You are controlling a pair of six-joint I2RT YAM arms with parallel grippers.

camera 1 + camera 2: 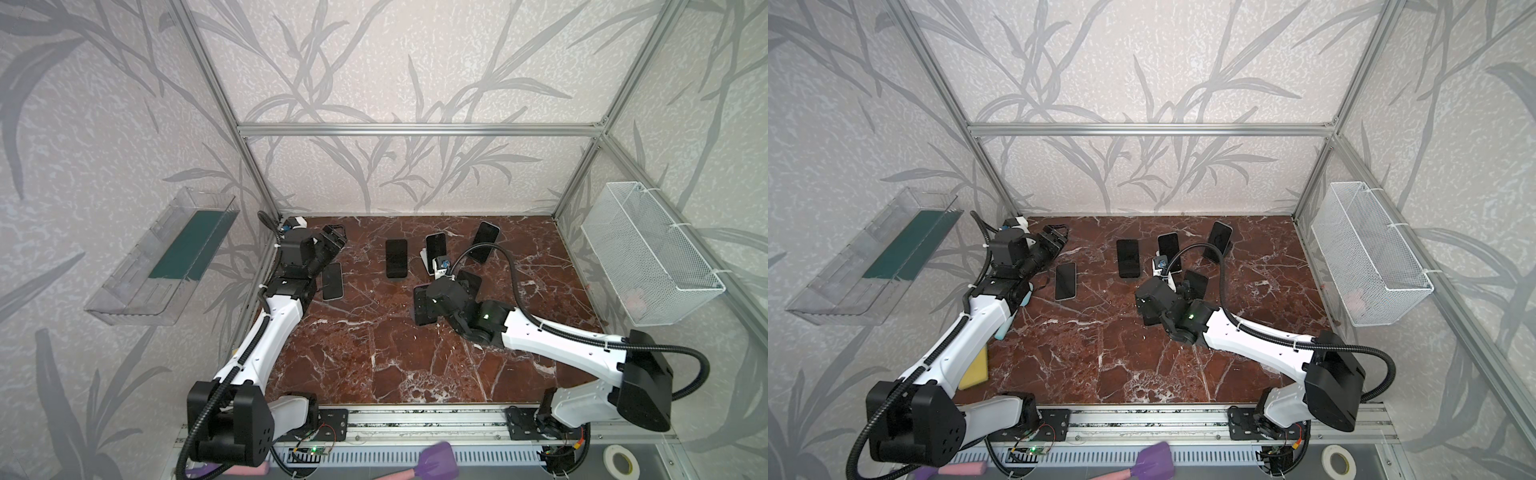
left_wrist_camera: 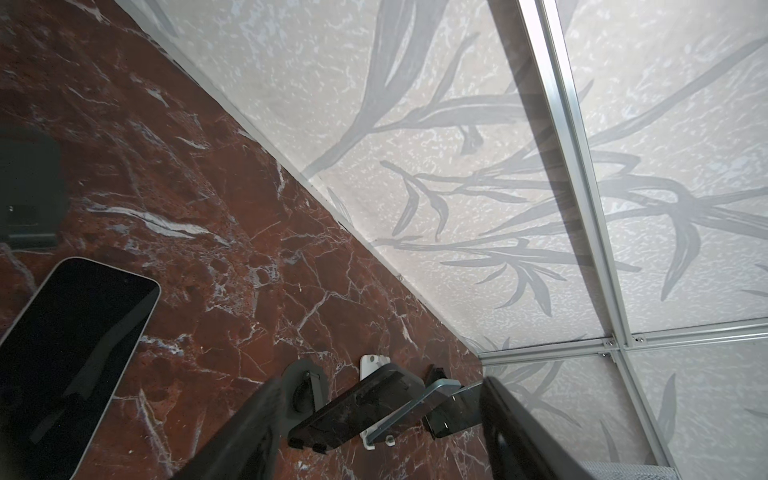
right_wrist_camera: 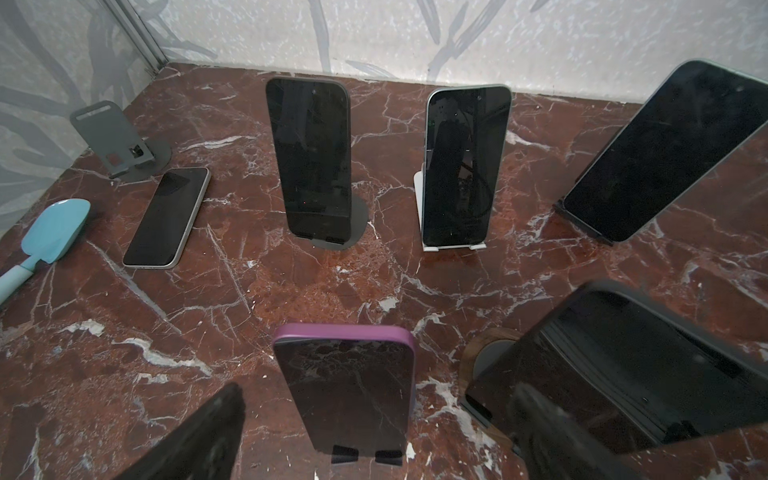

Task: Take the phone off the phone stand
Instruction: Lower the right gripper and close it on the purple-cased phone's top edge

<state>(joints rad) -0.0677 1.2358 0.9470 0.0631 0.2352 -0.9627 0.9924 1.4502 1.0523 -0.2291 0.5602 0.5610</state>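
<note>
On the red-brown marble surface (image 1: 374,353), your right claw (image 3: 380,392), spread wide, faces the purple-cased phone (image 3: 340,365) leaning in its black stand (image 3: 365,455); closing could knock the dark phone (image 3: 623,374) on the wooden stand (image 3: 484,345) beside it. The white mesh basket (image 1: 648,257) holds a faint pink thing (image 1: 636,300), the clear plastic tray (image 1: 124,266) a green sheet (image 1: 191,245); your left claw (image 1: 336,237) gapes empty.

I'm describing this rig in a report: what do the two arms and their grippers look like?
The left arm and right arm have white shell links and black joint housings. A black corrugated cable runs along each, held by white ties. A green light shows near the right arm's wrist. The left gripper and right gripper are black.
</note>
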